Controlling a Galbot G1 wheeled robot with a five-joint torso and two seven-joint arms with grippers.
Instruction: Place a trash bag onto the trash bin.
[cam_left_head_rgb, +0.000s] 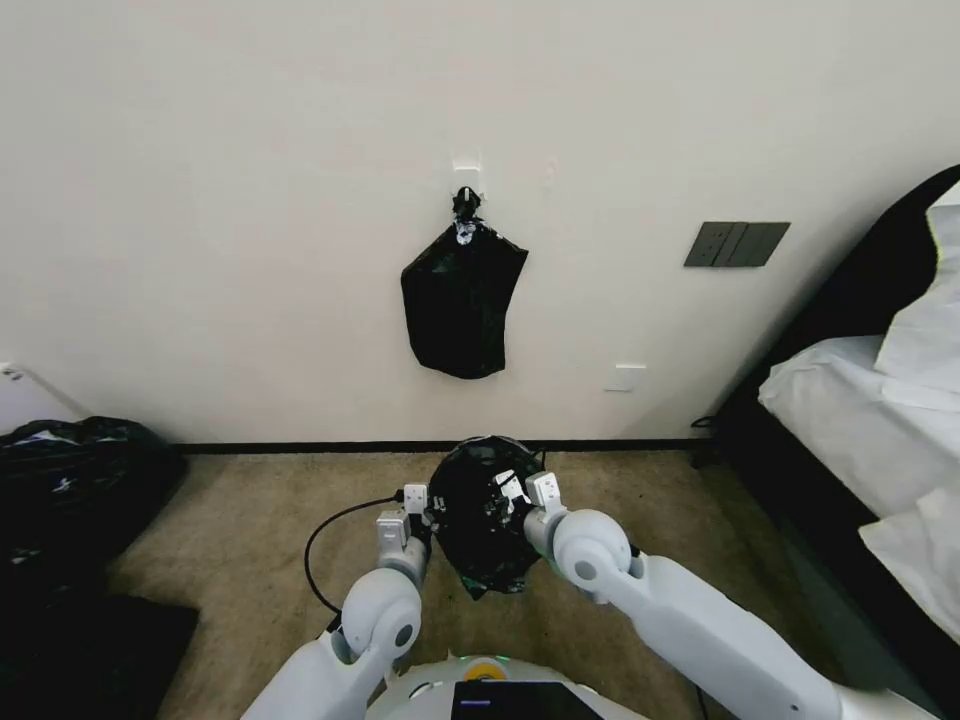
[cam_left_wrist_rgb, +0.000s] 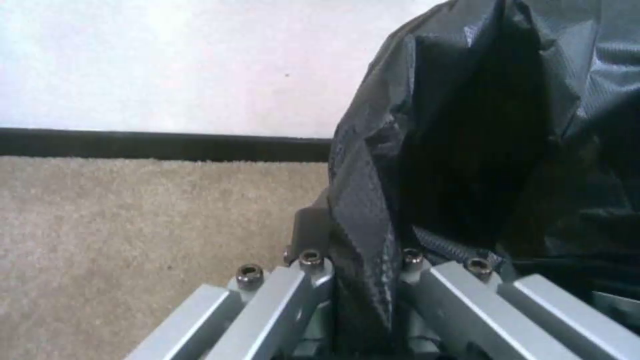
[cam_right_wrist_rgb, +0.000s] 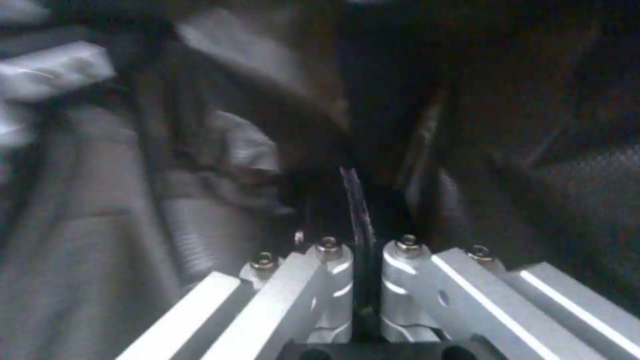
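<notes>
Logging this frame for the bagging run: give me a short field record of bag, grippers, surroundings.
trash bag: black film stretched between both grippers, low over the carpet
left gripper: shut on the bag's edge
right gripper: shut on the opposite edge
trash bin: hidden if under the bag; cannot tell
bag bundle: hangs knotted on a wall hook
big sacks: on the floor to the left
bed: to the right

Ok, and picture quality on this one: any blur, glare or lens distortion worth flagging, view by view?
Head view: wide-angle bending at the wall edges, and the trash bag between the left gripper and right gripper reads as near-solid black with few glints. Left wrist view: sharp enough to show the plastic's weave, the carpet evenly lit. Right wrist view: smeared and dim, folds soft, fingers clearer.
</notes>
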